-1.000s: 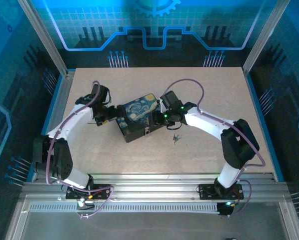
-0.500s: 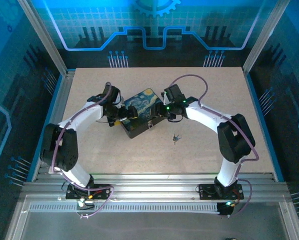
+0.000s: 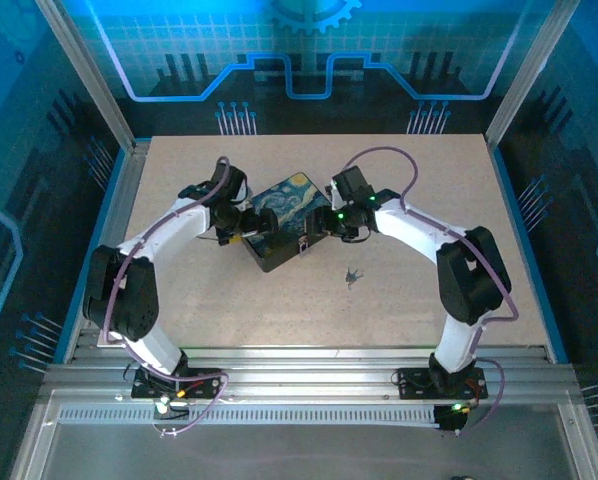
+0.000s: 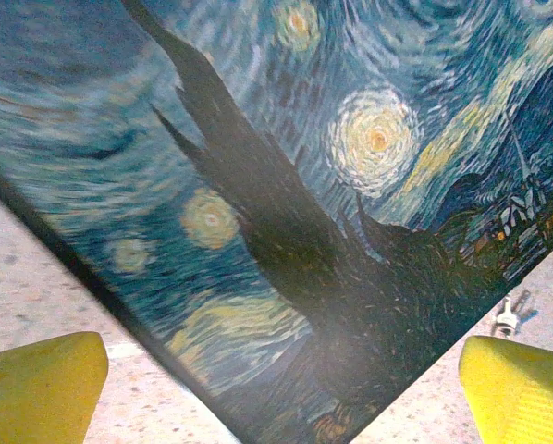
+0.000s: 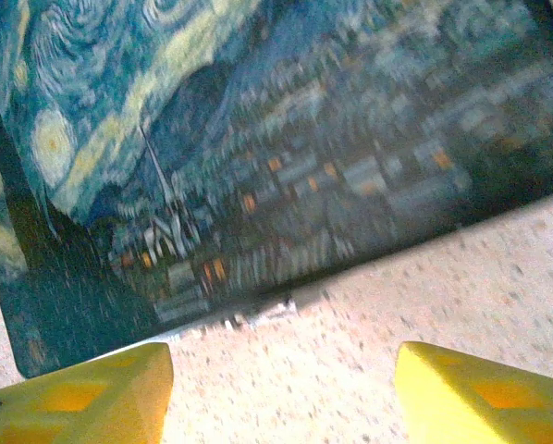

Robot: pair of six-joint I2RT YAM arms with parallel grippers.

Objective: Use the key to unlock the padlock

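The dark box with the swirly blue-and-yellow lid (image 3: 282,214) lies mid-table between my two grippers. A tiny silvery padlock (image 3: 304,244) hangs on its front wall and appears as a blurred silvery bit (image 5: 278,311) under the lid's edge. The small key bunch (image 3: 352,276) lies on the table to the front right of the box. A small silvery piece (image 4: 508,318) lies beside the box; lock or key, I cannot tell. My left gripper (image 3: 241,226) (image 4: 281,407) is open at the box's left end, over the lid. My right gripper (image 3: 335,223) (image 5: 281,398) is open at the box's right end, over the lid's edge.
The beige tabletop (image 3: 419,180) is bounded by metal rails at the left (image 3: 119,200) and front (image 3: 309,360). The right arm's purple cable (image 3: 379,158) loops to the right of the box.
The left gripper has closed in on the box from the left. The box has shifted a little toward the back right. The right gripper moved slightly back. The keys stayed put.
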